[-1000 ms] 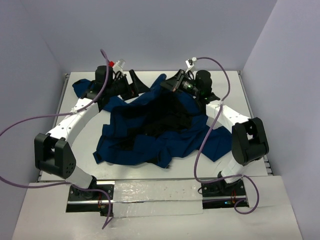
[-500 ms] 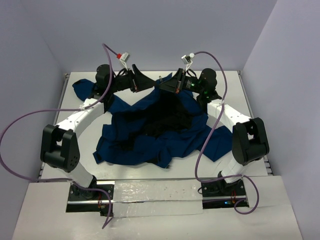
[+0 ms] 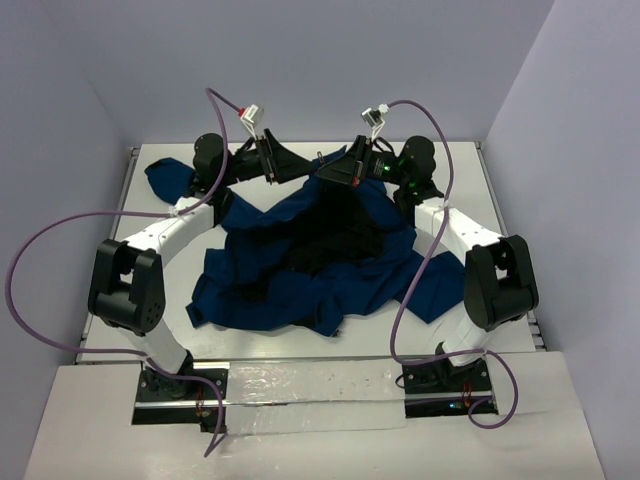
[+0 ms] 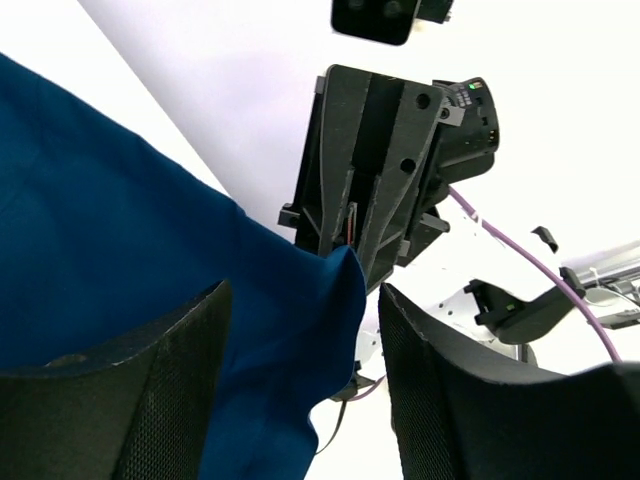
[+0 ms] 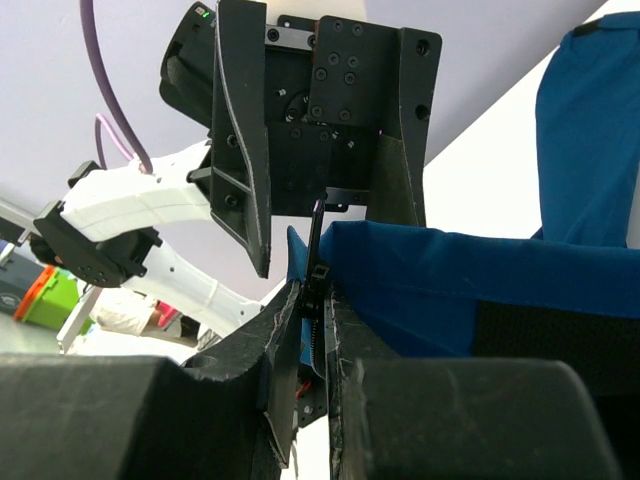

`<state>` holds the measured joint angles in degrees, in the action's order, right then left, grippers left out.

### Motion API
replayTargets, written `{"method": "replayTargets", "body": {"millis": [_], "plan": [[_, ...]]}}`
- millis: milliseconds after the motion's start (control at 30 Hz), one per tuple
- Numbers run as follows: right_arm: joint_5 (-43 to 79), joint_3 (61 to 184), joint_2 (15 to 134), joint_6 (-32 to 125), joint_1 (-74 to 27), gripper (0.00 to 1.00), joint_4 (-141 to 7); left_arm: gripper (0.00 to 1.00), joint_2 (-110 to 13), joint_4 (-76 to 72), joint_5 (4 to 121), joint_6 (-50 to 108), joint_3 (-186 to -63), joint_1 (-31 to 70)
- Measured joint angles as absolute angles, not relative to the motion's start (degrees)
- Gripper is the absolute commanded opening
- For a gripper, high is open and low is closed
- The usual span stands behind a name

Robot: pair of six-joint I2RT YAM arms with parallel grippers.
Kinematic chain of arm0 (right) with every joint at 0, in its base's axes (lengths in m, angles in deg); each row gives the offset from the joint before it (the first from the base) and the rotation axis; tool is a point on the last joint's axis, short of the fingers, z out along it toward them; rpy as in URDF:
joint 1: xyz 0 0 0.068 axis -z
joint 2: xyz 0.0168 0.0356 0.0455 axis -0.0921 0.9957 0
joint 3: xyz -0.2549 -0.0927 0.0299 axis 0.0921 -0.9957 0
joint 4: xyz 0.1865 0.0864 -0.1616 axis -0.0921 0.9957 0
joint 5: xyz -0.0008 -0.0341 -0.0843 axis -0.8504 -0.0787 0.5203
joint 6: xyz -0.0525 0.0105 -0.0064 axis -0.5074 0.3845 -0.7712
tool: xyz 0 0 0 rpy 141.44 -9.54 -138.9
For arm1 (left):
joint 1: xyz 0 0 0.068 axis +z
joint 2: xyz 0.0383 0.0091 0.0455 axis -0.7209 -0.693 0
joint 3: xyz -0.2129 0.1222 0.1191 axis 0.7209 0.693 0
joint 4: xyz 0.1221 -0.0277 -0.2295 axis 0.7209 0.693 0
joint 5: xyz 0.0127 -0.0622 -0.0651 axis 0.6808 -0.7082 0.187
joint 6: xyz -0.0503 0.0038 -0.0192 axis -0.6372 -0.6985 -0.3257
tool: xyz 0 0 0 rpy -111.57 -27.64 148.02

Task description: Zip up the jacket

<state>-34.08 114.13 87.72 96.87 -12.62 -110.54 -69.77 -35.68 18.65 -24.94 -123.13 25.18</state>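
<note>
Navy jacket (image 3: 300, 260) heaped mid-bench (image 3: 490, 190), black lining up. At the heap's 12 o'clock, right end effector (image 3: 335, 170) clamped on the raised zipper edge, zipper pull (image 5: 316, 262) just above its fingertips. At 11 o'clock, left end effector (image 3: 285, 162) faces it, jaws apart, fabric edge between them, unpinched.

Navy-blue jacket (image 3: 290, 285) lies crumpled mid-table (image 3: 260, 345), unzipped, black lining exposed at centre. Far edge raised; one sleeve trails towards far-left corner.
</note>
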Motion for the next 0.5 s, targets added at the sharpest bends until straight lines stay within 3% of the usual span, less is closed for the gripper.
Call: {"method": "replayTargets", "body": {"millis": [267,333,400,500], "plan": [[-34.2,114.7,87.9,96.8,-13.4,0.00,-110.5,0.63,-70.0,-38.1,17.5,-27.4,-123.1,25.2],[-34.2,114.7,87.9,96.6,-13.5,0.00,-110.3,0.56,-70.5,-38.7,17.3,-27.9,-123.1,25.2],[-34.2,114.7,87.9,96.3,-13.6,0.00,-110.0,0.40,-71.2,-39.2,17.0,-28.8,-123.1,25.2],[-34.2,114.8,88.3,95.8,-13.6,0.00,-108.8,0.27,-71.6,-40.9,16.5,-30.5,-123.2,25.2]]}}
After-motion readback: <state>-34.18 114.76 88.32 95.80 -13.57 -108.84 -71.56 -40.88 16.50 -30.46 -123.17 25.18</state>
